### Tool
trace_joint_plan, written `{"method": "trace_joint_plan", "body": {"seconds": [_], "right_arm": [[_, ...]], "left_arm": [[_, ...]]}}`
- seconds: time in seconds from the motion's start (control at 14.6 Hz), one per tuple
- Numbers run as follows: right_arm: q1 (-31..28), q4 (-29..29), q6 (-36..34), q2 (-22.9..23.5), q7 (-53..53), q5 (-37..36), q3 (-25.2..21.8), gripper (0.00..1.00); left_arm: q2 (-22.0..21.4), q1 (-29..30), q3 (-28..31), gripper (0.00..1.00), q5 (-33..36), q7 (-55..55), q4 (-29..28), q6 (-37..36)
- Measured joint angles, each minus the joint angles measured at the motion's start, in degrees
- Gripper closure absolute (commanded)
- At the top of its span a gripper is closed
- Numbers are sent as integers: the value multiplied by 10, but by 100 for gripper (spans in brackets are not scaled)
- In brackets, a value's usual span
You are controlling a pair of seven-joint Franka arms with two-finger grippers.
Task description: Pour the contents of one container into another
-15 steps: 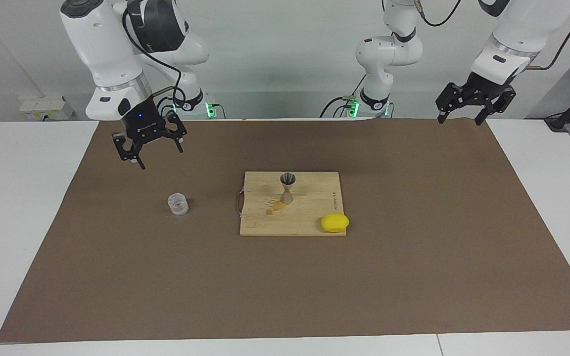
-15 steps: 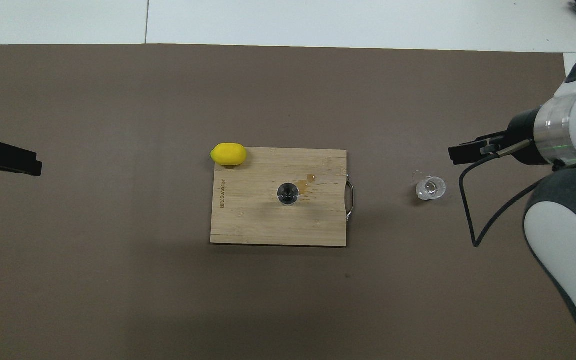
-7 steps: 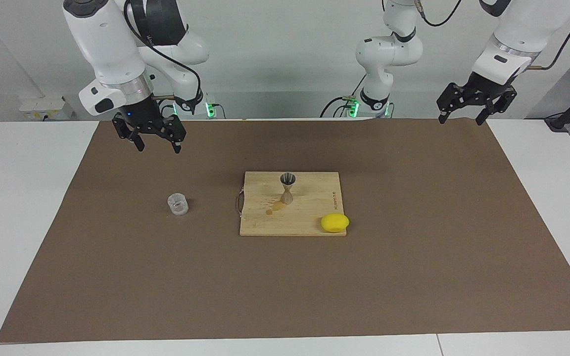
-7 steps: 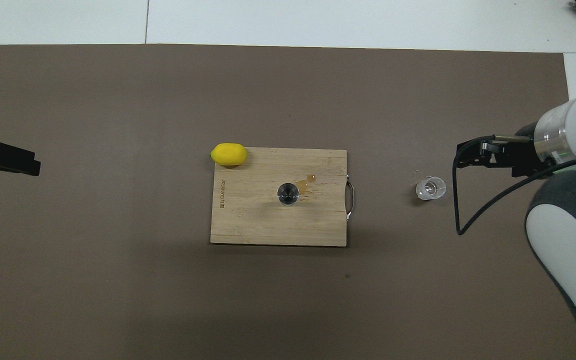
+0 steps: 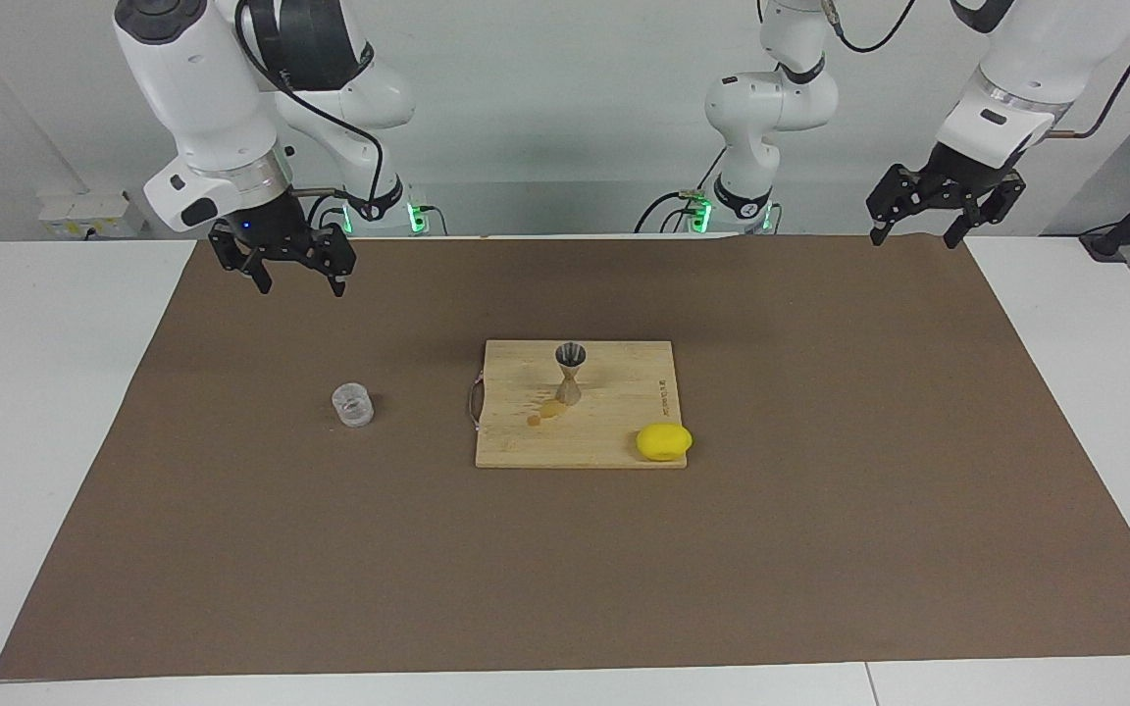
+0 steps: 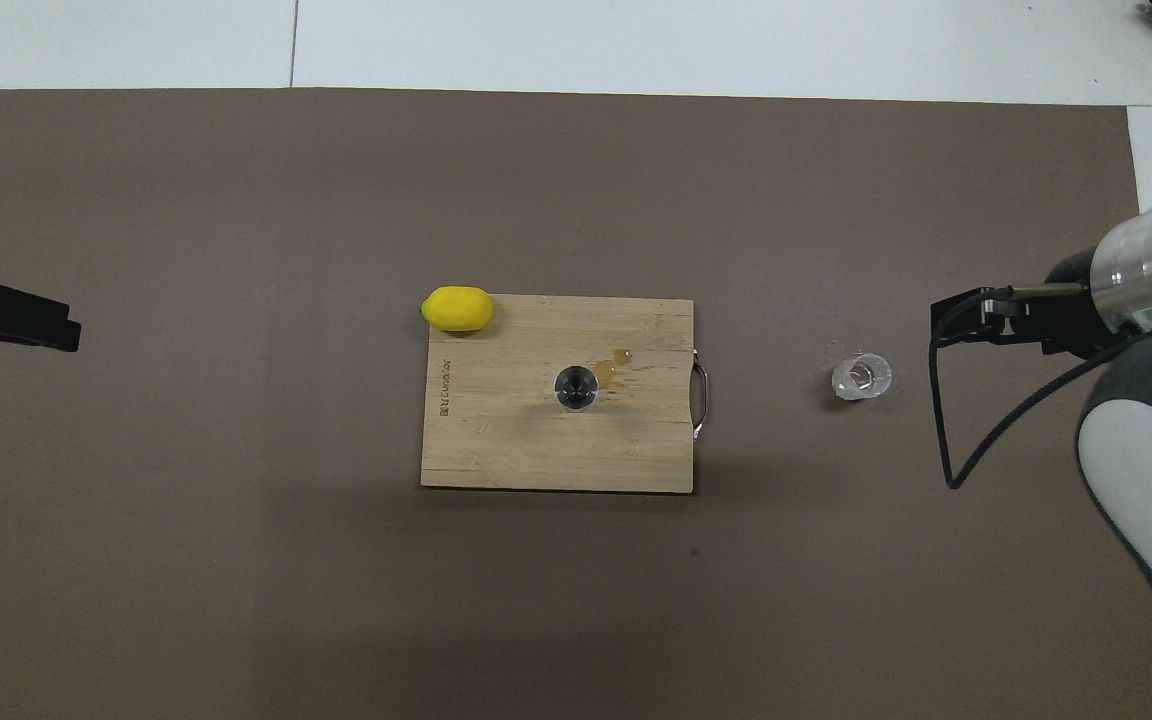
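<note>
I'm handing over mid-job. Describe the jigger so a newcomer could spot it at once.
Find the wooden board in the middle of the brown mat. The jigger stands upright on it, beside a small amber spill. It is the only metal, hourglass-shaped thing there, unlike the yellow lemon and the glass cup.

We see two white arms, rounded glossy shells, dark grey joint bands, silver wrist rings. Black two-finger grippers: right gripper [image 5: 295, 284], blue light on body; left gripper [image 5: 915, 235]. Black cables loop along both arms. Green lights at bases.
</note>
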Motion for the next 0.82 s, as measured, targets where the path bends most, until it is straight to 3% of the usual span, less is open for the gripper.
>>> {"method": "trace_joint_plan", "body": {"seconds": [0.82], "right_arm": [[-3,0,-1,0,-14,0,1,0]], "left_arm": [[0,0,0,0,0,0,0,0]]}}
